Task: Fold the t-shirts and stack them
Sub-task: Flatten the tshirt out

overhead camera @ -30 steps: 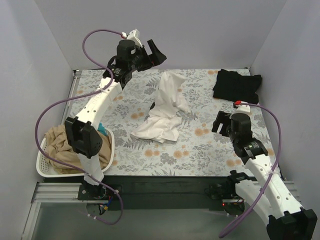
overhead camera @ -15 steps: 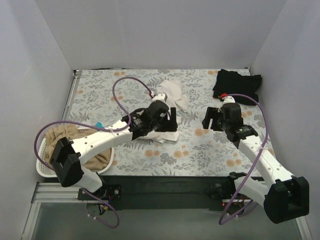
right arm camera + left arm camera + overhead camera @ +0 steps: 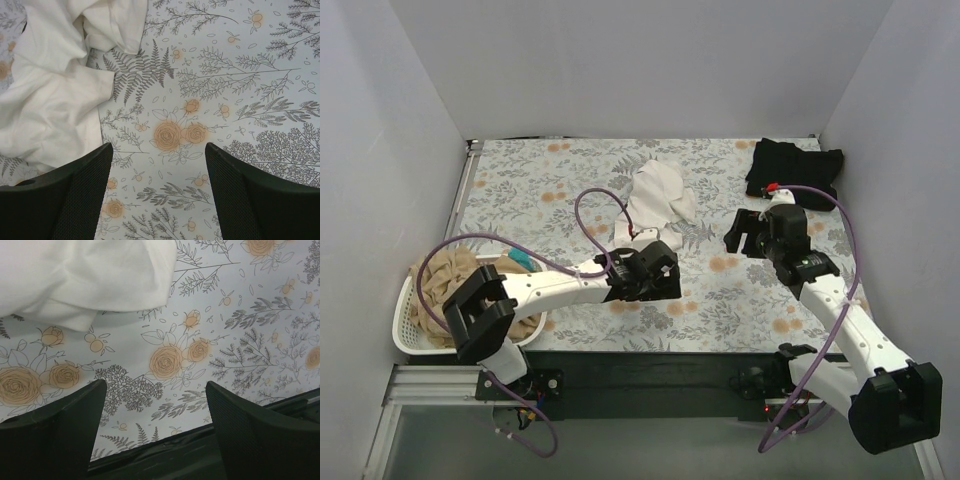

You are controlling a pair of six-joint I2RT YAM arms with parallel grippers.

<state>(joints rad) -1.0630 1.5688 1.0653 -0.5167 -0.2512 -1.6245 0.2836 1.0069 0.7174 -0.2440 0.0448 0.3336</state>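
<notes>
- A white perforated basket sits at the near left corner of the surface, which has a floral print.
- The tan t-shirt lies bunched inside the basket and heaps over its rim. Something small and teal shows at the basket's far edge.
- The left arm reaches low across the near part of the surface, from the left towards the middle.
- The left jaws stand wide with nothing between them. In the left wrist view they hang over bare floral print close to the dark near edge.
- In that view the near hem of the white t-shirt lies just beyond the left jaws, and they are apart from it.
- The right arm stretches from the near right corner towards the middle of the surface.
- The right jaws are also spread wide and hold nothing. In the right wrist view they are over an orange rose on the print.
- Crumpled folds of the white t-shirt lie to the left of the right jaws in that view, clear of them.
- From above, the white t-shirt is a rumpled heap at mid-surface. It runs from the left jaws towards the far side.
- The black t-shirt lies in a loose pile at the far right corner, well apart from the white one.
</notes>
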